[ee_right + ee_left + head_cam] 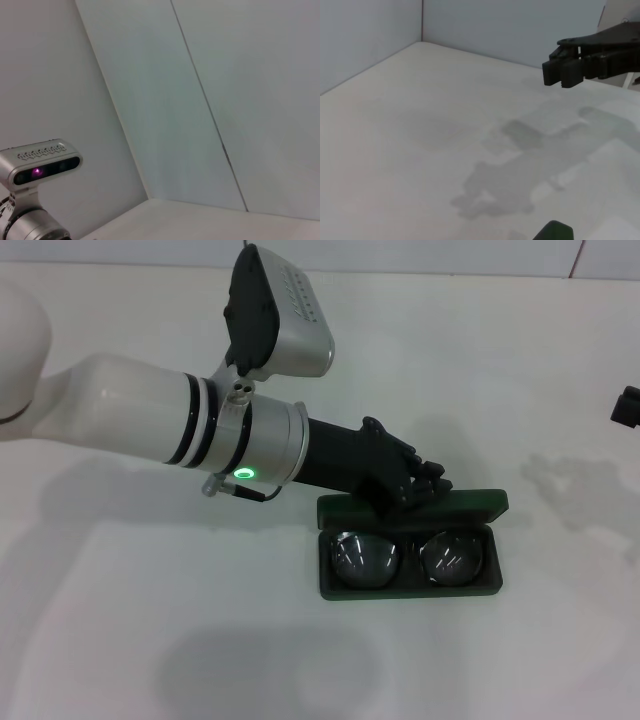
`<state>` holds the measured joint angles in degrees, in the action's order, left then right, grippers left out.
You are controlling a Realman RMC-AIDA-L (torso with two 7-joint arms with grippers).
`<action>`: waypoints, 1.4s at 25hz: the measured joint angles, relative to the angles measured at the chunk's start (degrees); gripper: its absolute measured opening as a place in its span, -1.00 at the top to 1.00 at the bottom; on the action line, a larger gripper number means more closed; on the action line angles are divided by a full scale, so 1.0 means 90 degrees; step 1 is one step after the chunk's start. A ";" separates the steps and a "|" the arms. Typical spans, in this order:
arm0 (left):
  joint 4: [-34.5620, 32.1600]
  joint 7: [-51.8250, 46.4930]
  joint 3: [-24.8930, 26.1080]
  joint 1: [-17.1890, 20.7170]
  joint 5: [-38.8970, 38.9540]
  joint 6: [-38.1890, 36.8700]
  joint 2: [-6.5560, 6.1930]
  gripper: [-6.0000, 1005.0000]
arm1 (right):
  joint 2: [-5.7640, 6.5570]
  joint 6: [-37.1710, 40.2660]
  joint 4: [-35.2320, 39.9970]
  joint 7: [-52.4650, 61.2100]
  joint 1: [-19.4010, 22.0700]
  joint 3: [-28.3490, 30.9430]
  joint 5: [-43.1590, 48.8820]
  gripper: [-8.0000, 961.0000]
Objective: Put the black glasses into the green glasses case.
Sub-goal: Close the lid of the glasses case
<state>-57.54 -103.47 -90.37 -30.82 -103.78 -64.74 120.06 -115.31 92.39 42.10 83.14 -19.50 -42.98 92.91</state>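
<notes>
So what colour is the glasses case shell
Dark green; the green glasses case shows best in the head view.

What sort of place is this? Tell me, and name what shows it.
Probably a lab test bench: a bare white table, plain pale walls, and only the green glasses case with the black glasses inside, the left tool above its lid.

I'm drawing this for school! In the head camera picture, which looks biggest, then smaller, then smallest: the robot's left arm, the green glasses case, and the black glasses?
1. The left arm, though it's nearer the camera.
2. The green glasses case.
3. The black glasses, lying inside the case.
</notes>
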 joint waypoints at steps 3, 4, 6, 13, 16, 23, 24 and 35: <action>0.0048 0.0003 0.0003 -0.0019 0.0006 -0.0011 -0.0001 0.79 | 0.0000 -0.0026 0.0000 0.0000 -0.0009 0.0000 -0.0001 0.70; 0.0053 0.0002 0.0001 -0.0022 0.0007 -0.0029 -0.0004 0.80 | 0.0000 -0.0033 0.0000 0.0000 -0.0010 0.0000 -0.0002 0.70; 0.0058 0.0005 -0.0010 -0.0023 0.0008 -0.0074 -0.0005 0.81 | 0.0000 -0.0037 0.0000 0.0000 -0.0011 0.0000 -0.0002 0.70; 0.0071 0.0189 -0.0151 0.0049 0.0029 -0.0270 0.0000 0.85 | 0.0000 -0.0057 -0.0039 -0.0002 -0.0043 0.0000 -0.0007 0.70; 0.0081 0.0196 -0.0335 0.0070 0.0023 -0.0295 -0.0003 0.86 | 0.0000 -0.0061 -0.0064 -0.0014 -0.0056 0.0000 -0.0009 0.70; 0.0386 0.0392 -0.0713 0.0037 0.0243 -0.0343 0.0015 0.87 | 0.0000 -0.0062 -0.0069 -0.0038 -0.0071 0.0000 -0.0011 0.70; 0.0386 0.0392 -0.0713 0.0037 0.0243 -0.0343 0.0015 0.88 | 0.0000 -0.0062 -0.0069 -0.0038 -0.0071 0.0000 -0.0011 0.70; 0.0534 0.0666 -0.0823 0.0092 0.0472 -0.0300 0.0013 0.87 | 0.0000 -0.0025 -0.0068 -0.0039 -0.0063 0.0000 -0.0011 0.70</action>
<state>-52.74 -97.47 -97.78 -29.99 -99.53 -67.44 120.18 -115.31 92.17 41.48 82.79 -20.07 -42.98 92.80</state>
